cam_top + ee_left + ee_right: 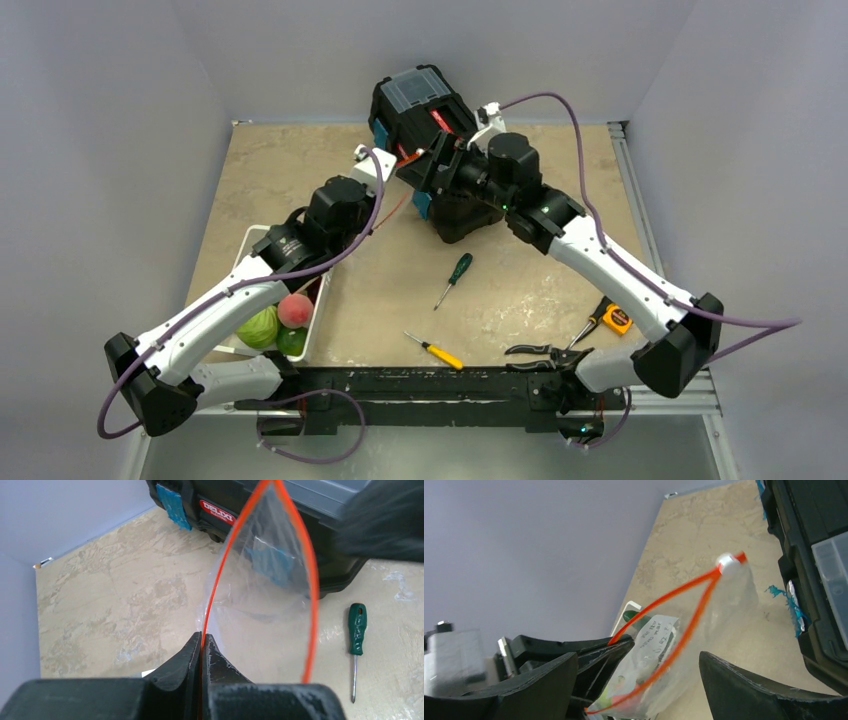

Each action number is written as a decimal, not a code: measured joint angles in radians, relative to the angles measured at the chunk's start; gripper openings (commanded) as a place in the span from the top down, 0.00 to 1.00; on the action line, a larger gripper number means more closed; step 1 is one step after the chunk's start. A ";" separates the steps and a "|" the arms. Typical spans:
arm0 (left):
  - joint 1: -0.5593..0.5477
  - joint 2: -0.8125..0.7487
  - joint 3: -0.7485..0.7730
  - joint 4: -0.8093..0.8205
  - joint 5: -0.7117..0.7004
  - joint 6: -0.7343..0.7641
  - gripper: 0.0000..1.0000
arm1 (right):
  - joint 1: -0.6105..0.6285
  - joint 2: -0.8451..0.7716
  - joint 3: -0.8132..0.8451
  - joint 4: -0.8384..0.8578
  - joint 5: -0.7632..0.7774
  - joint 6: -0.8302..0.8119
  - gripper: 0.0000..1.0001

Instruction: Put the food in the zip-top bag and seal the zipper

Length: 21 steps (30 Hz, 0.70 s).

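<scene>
The clear zip-top bag (265, 595) hangs in the air in front of the black toolbox, its mouth gaping in a loop. My left gripper (202, 641) is shut on the orange-red zipper (216, 575) at one side of the mouth. In the right wrist view the bag (729, 597) carries a white label (655, 634) and a white tab (727, 565). My right gripper (638, 655) stands open, its fingers either side of the bag, not touching it. Food lies in the white basket: cabbage (258, 327), peach (295, 310), a green fruit (292, 342). Green and pink show through the bag; inside or behind, I cannot tell.
The black toolbox (425, 105) stands at the back centre, just behind both grippers. The white basket (250, 243) sits front left under the left arm. A green screwdriver (455, 275), a yellow screwdriver (435, 350) and pliers (545, 352) lie on the table's front half.
</scene>
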State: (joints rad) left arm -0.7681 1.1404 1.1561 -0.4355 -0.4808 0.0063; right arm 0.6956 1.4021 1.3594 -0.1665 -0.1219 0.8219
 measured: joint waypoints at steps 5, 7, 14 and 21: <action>0.000 -0.005 0.000 0.001 -0.046 -0.022 1.00 | 0.000 -0.077 -0.009 0.003 0.032 -0.037 0.10; 0.000 -0.006 0.000 0.000 -0.057 -0.028 1.00 | 0.000 -0.100 -0.031 0.002 0.055 -0.031 0.11; 0.000 -0.006 0.000 0.000 -0.077 -0.053 1.00 | 0.025 -0.036 -0.039 -0.024 0.114 0.015 0.16; 0.000 -0.006 0.000 0.000 -0.078 -0.058 1.00 | 0.109 0.121 0.046 -0.149 0.206 0.055 0.19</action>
State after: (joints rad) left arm -0.7681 1.1339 1.1561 -0.4351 -0.5587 -0.0521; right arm 0.8047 1.5230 1.4055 -0.3153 0.0841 0.8764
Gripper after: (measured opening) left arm 0.005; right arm 0.821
